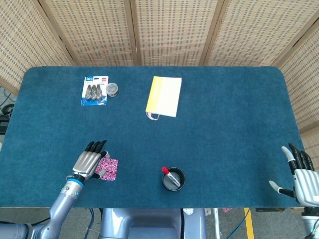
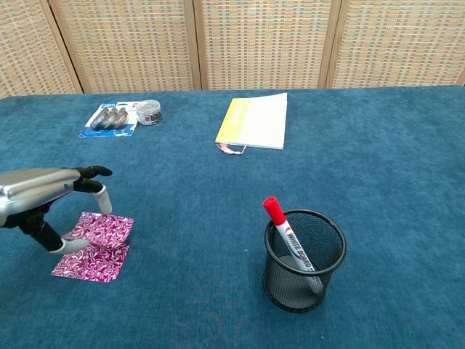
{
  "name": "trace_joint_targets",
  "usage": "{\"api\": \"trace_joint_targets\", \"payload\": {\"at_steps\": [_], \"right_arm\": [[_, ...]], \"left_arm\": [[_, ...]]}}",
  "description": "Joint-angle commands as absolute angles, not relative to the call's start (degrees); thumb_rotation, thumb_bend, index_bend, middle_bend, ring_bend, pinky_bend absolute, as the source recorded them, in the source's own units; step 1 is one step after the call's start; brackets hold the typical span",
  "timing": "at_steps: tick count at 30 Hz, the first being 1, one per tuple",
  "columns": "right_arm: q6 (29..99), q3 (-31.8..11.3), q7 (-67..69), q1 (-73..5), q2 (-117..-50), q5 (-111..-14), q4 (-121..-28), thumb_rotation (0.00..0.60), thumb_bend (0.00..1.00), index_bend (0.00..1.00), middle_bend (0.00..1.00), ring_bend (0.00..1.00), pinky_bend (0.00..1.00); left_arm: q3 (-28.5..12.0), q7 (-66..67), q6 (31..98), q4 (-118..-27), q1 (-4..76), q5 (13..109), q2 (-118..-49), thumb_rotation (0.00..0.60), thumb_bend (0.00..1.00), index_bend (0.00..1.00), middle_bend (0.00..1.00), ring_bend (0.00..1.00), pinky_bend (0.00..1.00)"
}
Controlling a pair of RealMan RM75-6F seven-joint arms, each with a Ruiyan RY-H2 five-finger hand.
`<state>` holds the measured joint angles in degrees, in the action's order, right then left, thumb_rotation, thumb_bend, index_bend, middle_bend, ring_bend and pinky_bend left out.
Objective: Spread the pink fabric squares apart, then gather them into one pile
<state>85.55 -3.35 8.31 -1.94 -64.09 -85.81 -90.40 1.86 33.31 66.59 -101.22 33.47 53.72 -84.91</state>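
1. Left hand [image 2: 43, 200], lower left of chest view, pinches the upper pink square [image 2: 103, 227] between thumb and fingers.
2. That square overlaps the lower pink square [image 2: 91, 262] lying on the blue table [image 2: 218, 189].
3. Right hand [image 1: 301, 174], lower right of head view: fingers spread, holding nothing.
4. Mesh pen cup [image 2: 304, 258] with marker [image 2: 285, 229] at bottom centre.
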Motion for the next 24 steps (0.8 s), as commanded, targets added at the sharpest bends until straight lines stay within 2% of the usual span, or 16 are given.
{"api": "trace_joint_targets", "payload": {"at_steps": [1,24], "right_arm": [[85.5,-3.3,8.3,-2.0,-64.1,-85.8,-90.4,0.6,0.18,0.0,0.0,0.0,0.0],[85.4,-3.3,8.5,-2.0,-64.0,-85.8,-90.4,0.6,0.18,0.0,0.0,0.0,0.0]], "left_arm": [[2.9,34.1,67.6,-101.8,32.5,54.4,-85.1,0.6,0.32,0.59,0.0,0.0,0.0],[3.2,36.5,67.2,-101.2,30.3,54.2,-87.5,0.6,0.32,0.59,0.0,0.0,0.0]]}}
